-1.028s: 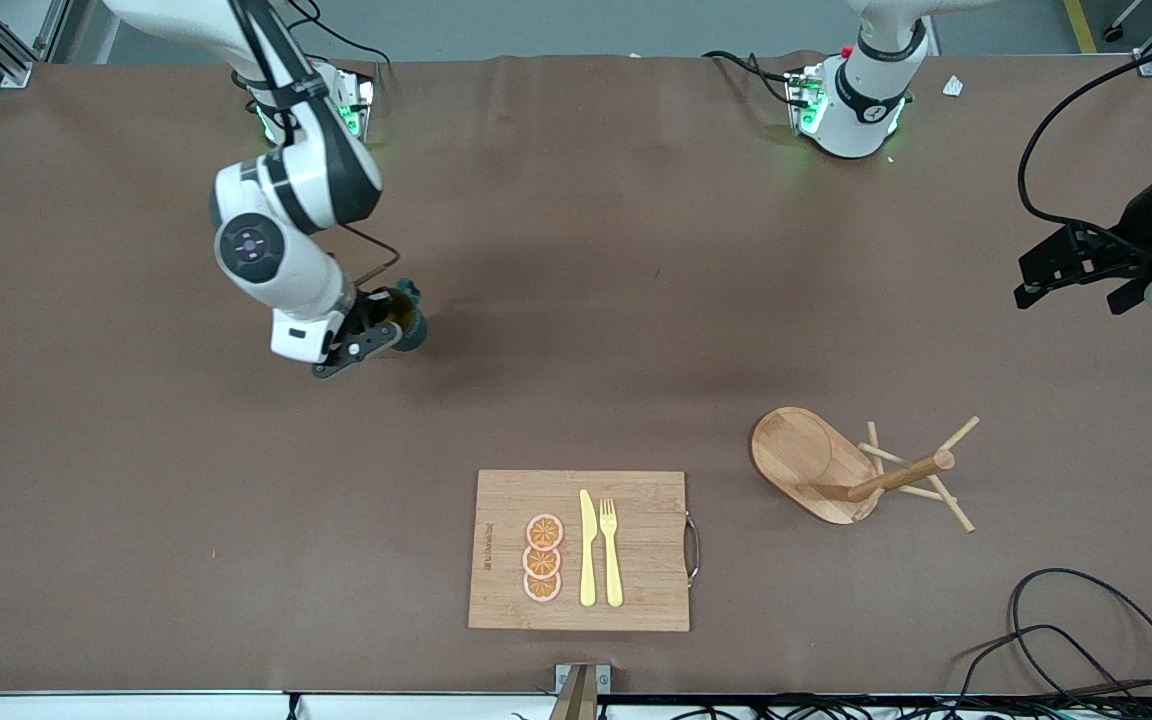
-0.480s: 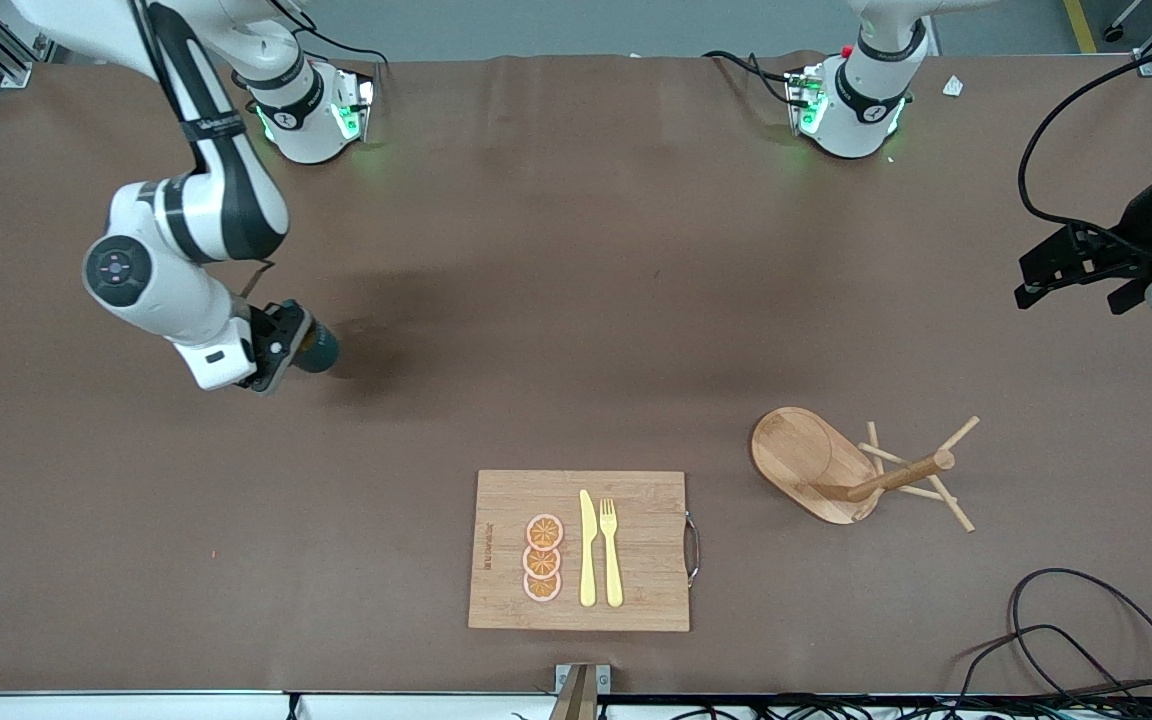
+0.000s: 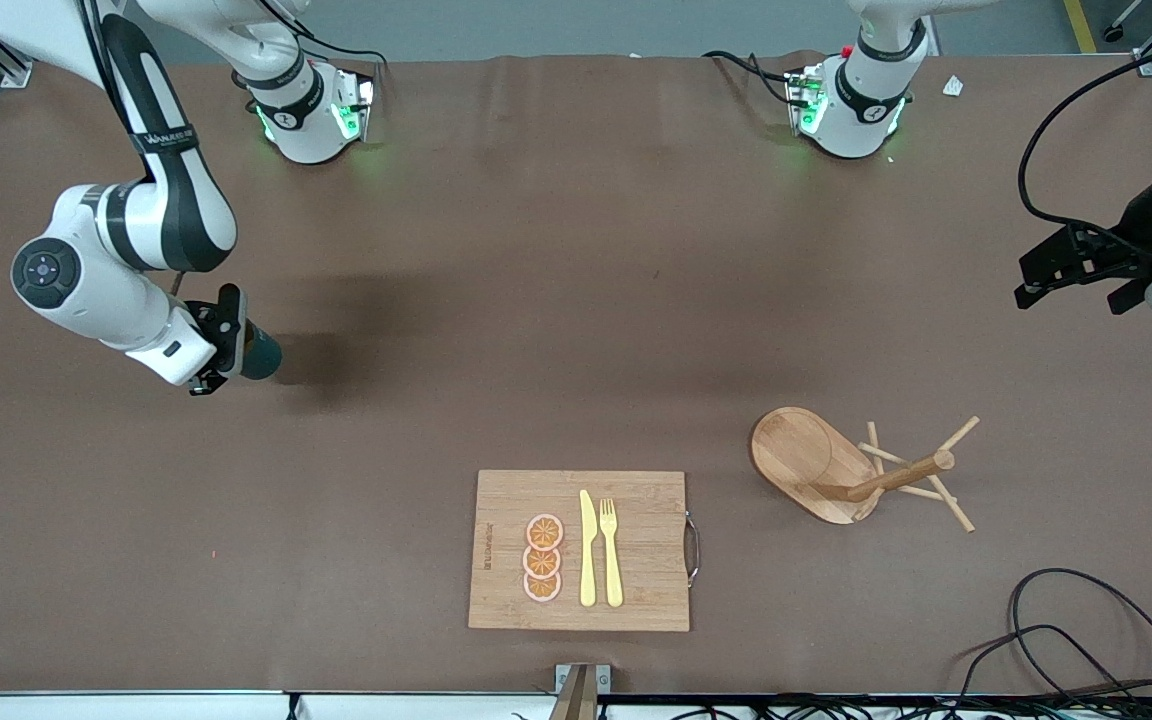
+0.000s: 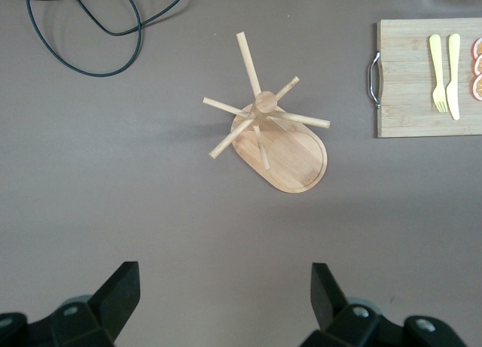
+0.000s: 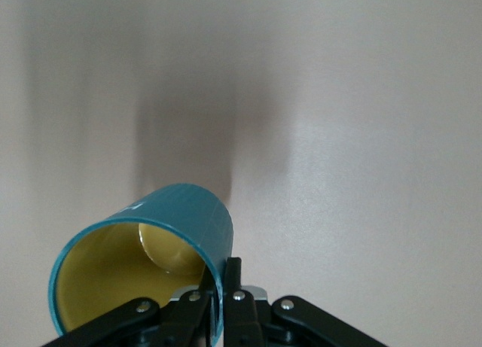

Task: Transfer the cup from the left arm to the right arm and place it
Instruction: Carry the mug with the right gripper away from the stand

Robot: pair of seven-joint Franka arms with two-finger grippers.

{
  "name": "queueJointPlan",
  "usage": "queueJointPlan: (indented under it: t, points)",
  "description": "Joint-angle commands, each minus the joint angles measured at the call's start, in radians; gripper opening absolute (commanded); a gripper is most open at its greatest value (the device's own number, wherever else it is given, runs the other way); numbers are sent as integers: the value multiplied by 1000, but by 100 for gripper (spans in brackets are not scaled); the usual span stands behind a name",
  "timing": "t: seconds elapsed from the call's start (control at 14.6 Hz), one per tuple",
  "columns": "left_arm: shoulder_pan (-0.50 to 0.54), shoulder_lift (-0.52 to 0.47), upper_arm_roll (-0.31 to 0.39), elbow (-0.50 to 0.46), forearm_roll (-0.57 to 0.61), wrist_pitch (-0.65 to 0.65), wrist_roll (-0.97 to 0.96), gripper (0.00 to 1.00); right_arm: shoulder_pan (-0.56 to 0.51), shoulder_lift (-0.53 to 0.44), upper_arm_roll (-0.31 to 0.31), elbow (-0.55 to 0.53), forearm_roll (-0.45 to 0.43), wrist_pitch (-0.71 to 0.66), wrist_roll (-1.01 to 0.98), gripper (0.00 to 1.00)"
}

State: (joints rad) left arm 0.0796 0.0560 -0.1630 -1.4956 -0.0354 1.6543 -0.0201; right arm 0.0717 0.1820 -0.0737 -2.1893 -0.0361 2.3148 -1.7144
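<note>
Over the surface [image 3: 496, 300] at the right arm's end, about nine o'clock in my front view, I see the right gripper [image 3: 226, 345] with fingers clamped on the cup [image 3: 258, 355] rim, cup tilted sideways. At three o'clock the left gripper [image 3: 1076, 270] waits aloft, fingers [image 4: 113, 298] apart, above the peg rack [image 4: 275, 132].

You saw the right gripper [image 3: 226, 345] clamped on the cup [image 3: 258, 355] above the table [image 3: 536, 300] at the right arm's end. The left gripper [image 3: 1076, 270] waited over the table's other end, jaws apparently apart. The wooden peg rack [image 3: 836, 465] stood beside the cutting board [image 3: 581, 550].
</note>
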Motion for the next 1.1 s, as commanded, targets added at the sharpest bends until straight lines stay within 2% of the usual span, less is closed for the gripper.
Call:
queueJointPlan:
  t: [0.0,0.34,1.03]
  points:
    - [3,-4,-3,-5,-1,7,-4,100,-12,4,17,-20,-59,47,-147,1]
    - [3,-4,-3,-5,-1,7,-3,100,-84,96,23,0,-44,214,-520,2]
    - [3,-4,-3,-5,-1,7,5,100,-89,125,37,0,-30,216,-671,1]
